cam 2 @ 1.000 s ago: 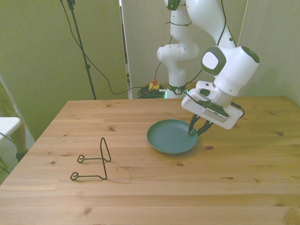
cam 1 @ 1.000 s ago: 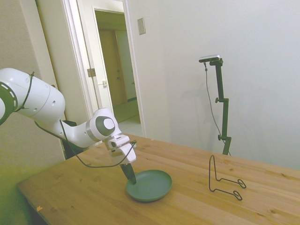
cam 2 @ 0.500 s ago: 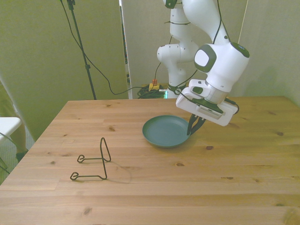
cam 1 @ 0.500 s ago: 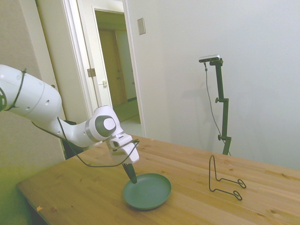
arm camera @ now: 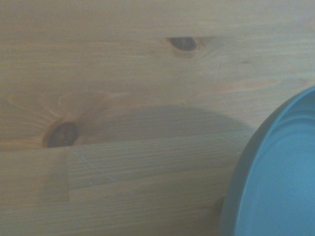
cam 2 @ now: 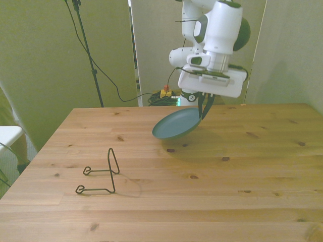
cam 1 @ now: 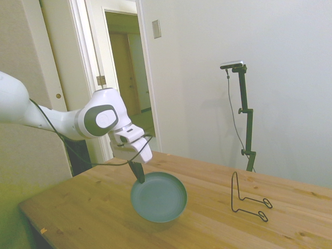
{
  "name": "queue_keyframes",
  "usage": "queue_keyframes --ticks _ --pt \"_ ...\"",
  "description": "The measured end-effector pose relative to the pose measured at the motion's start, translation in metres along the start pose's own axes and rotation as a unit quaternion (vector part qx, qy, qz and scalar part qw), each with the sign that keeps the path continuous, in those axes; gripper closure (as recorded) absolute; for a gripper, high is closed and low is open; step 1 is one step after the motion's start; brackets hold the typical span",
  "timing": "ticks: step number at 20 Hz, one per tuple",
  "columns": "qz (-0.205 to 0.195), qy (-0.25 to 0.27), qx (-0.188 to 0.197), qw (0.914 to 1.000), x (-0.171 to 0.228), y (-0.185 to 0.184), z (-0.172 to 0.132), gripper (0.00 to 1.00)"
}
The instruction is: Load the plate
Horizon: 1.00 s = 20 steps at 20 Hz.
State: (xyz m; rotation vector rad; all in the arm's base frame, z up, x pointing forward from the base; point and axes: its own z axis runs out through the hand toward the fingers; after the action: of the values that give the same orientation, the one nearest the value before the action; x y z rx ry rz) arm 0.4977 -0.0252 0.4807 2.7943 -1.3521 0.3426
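The grey-green plate [cam 1: 158, 197] [cam 2: 175, 124] hangs tilted in the air above the wooden table [cam 2: 242, 171], held by its rim. My gripper [cam 1: 139, 176] [cam 2: 203, 112] is shut on that rim, at the plate's edge toward the front view's right. In the wrist view part of the plate [arm camera: 275, 182] shows close by, with its shadow on the wood beneath.
A black wire rack [cam 1: 249, 199] [cam 2: 101, 174] stands on the table toward the front view's left, well apart from the plate. A doorway lies beyond the table in the side view.
The plate has left the table and risen, tilting as it went. My gripper has lifted with it, holding the rim throughout.
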Motion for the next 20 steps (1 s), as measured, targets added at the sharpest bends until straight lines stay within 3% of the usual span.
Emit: queue_keyframes --ticks 4,8,13,20 --pt "-0.039 -0.056 0.074 0.9949 0.023 0.033 -0.026 1.00" --pt "-0.086 -0.130 0.109 0.9818 0.057 0.069 -0.031 1.00" --pt "-0.121 -0.162 0.118 0.9723 0.103 0.102 -0.044 1.00" --pt "-0.117 -0.138 0.120 0.9761 0.135 0.110 -0.052 1.00"
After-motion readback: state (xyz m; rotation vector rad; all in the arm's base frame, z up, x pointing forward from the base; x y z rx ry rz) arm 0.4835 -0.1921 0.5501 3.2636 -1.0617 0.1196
